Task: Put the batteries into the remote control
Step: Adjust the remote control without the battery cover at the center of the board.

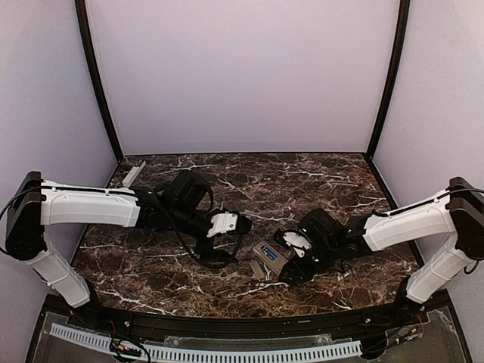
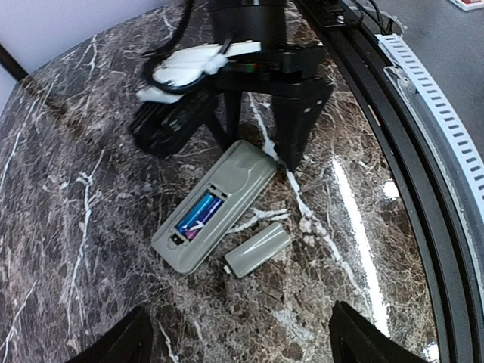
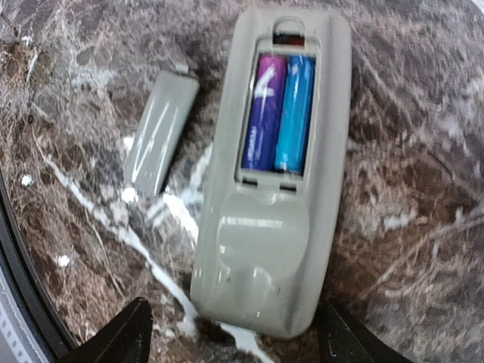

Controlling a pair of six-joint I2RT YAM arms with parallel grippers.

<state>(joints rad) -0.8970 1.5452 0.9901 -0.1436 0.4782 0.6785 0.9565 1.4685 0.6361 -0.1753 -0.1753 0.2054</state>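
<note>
Batteries (image 3: 280, 113) seated in remote control (image 3: 261, 234), clearest from right wrist, cover (image 3: 160, 132) beside, left jaws and right jaws wide, empty.

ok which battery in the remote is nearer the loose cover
The purple battery, on the compartment's cover side; the blue battery lies beside it, farther from the grey cover.

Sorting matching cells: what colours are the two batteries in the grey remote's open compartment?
One purple battery, one blue battery; clearest in right wrist view.
</note>
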